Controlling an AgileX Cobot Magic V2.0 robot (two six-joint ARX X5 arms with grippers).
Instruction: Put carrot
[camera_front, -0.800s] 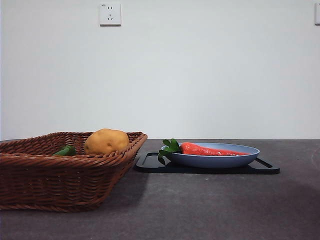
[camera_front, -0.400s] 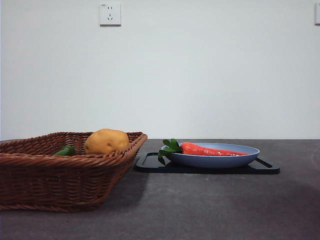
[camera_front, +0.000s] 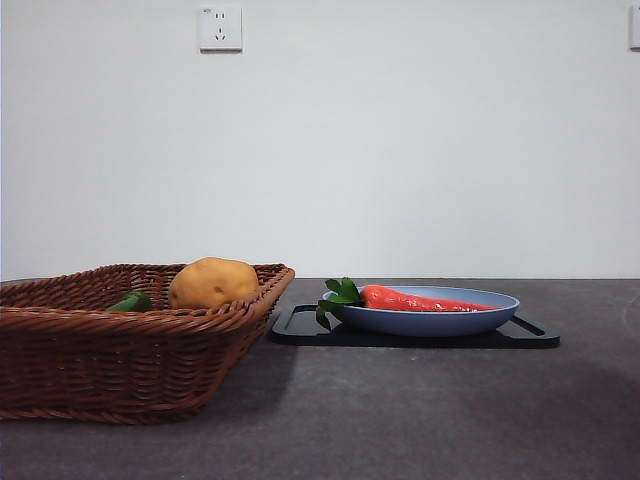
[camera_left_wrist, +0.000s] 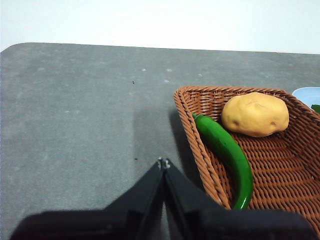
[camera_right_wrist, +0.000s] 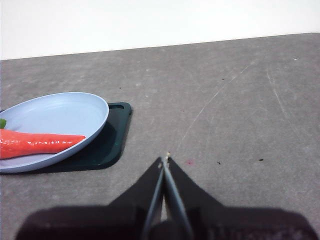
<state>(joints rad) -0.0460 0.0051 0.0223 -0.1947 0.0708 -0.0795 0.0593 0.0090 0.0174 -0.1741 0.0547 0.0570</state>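
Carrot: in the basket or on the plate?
On the plate: the carrot lies flat in the blue plate, apart from the basket.

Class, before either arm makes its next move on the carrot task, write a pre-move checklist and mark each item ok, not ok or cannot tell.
1. Carrot lies in the plate: ok.
2. Plate sits on the black tray: ok.
3. Left gripper shut, empty, beside the basket: ok.
4. Right gripper shut, empty, apart from the plate: ok.
5. Potato and green vegetable in the basket: ok.
6. Where the carrot must go: cannot tell.
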